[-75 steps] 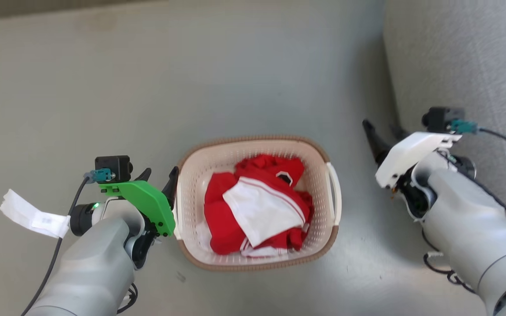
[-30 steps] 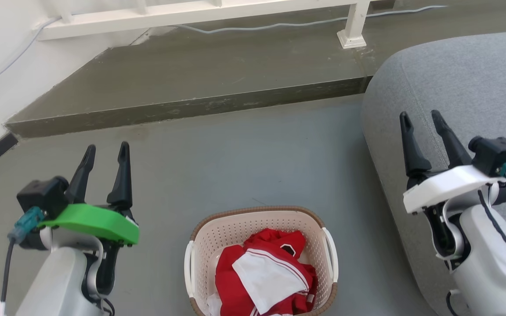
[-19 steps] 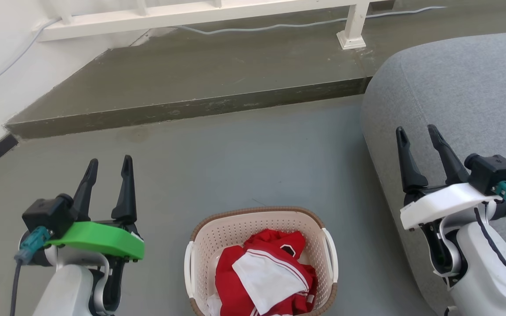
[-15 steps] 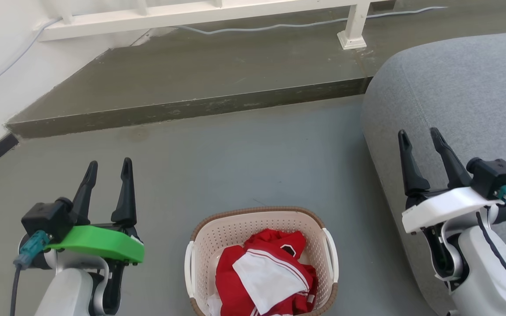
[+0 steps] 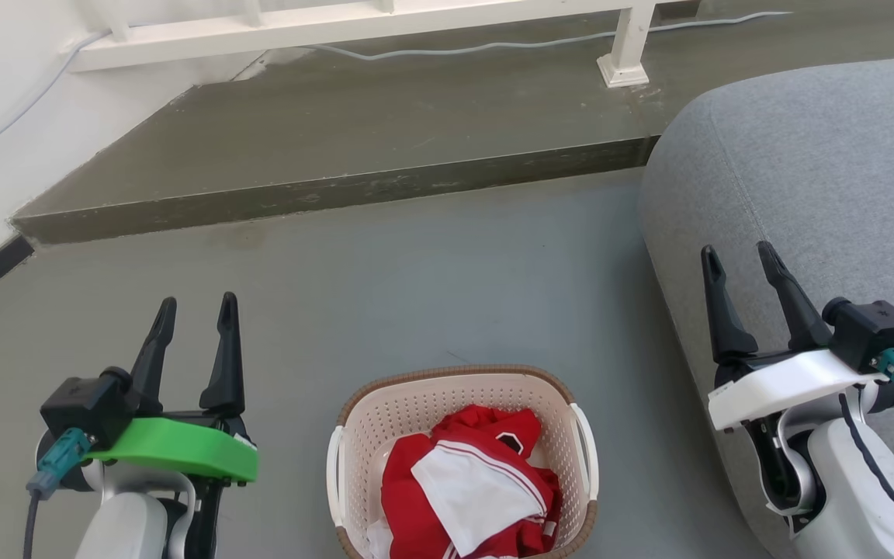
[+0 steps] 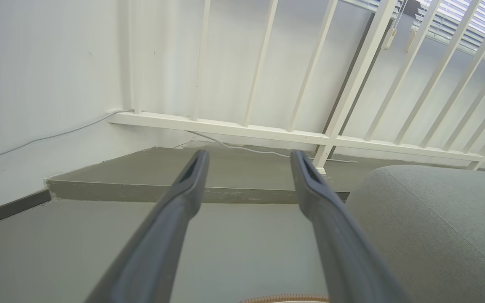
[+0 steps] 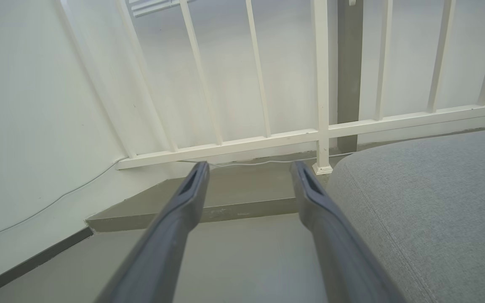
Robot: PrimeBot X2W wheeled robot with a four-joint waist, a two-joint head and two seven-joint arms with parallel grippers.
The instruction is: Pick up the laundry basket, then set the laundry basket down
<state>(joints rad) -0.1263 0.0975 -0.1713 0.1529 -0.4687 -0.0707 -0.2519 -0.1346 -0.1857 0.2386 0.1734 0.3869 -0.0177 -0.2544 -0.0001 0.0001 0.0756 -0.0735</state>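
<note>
The laundry basket [image 5: 455, 373] stands on the grey floor [image 5: 431, 264] at 6 o'clock in the head view, with a red and white garment [image 5: 462, 481] bundled inside it. The left tool [image 5: 199, 300] hangs at 8 o'clock, off the basket's 9 o'clock side and apart from it, fingers spread and holding nothing. The right tool [image 5: 736, 248] hangs at 4 o'clock before the grey sofa [image 5: 804, 155], likewise spread and empty, and both point toward 12 o'clock, at the white railing [image 5: 338, 27] beyond a low step [image 5: 323, 194].
</note>
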